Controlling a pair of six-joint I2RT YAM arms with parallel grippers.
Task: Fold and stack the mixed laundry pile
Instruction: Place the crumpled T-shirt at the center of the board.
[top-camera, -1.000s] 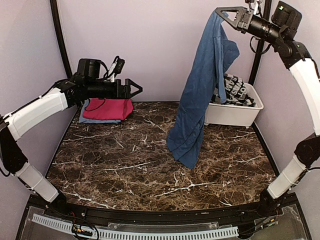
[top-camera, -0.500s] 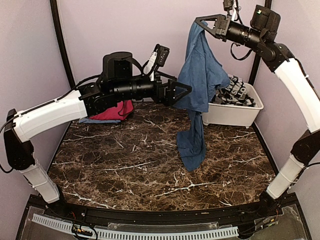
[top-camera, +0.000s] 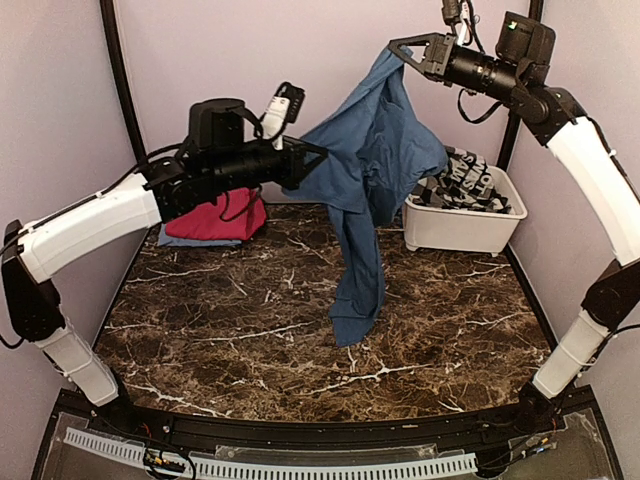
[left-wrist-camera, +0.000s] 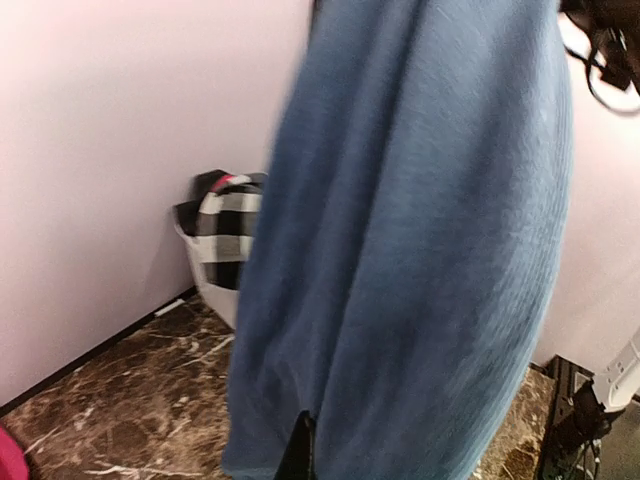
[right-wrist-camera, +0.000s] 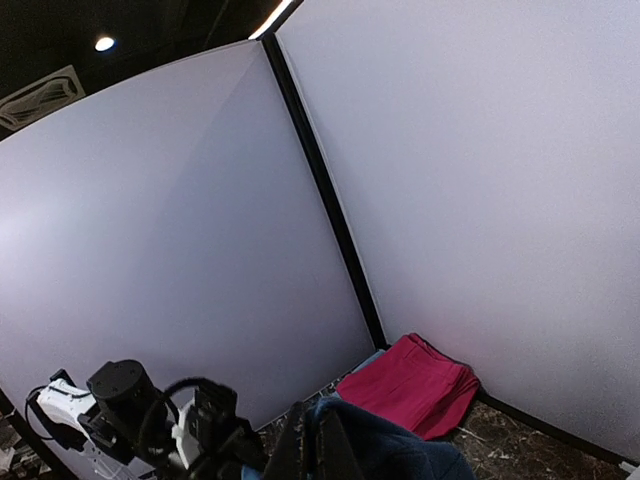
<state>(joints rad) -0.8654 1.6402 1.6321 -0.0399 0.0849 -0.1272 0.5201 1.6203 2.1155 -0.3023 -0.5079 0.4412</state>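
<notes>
From the top external view, the right gripper is high above the table's far right part, clenched on the top corner of the navy-blue sheet; the left gripper reaches in from the left, clamped on the sheet's left edge, so the cloth spreads between the two; its lower tail hangs down, and its tip reaches the marble table near the middle; the magenta-pink cloth lies folded on the light-blue piece in the far left corner; the white tub sits in the far right corner with the black-and-white checked garment heaped inside.

In the left wrist view, the sheet fills most of the frame; the dark fingers at the bottom edge are pinched together on it; behind it the checked garment shows in the tub.

In the right wrist view, the gripper is clenched on a bunched fold of the sheet; below lie the magenta-pink cloth and the left arm.
</notes>
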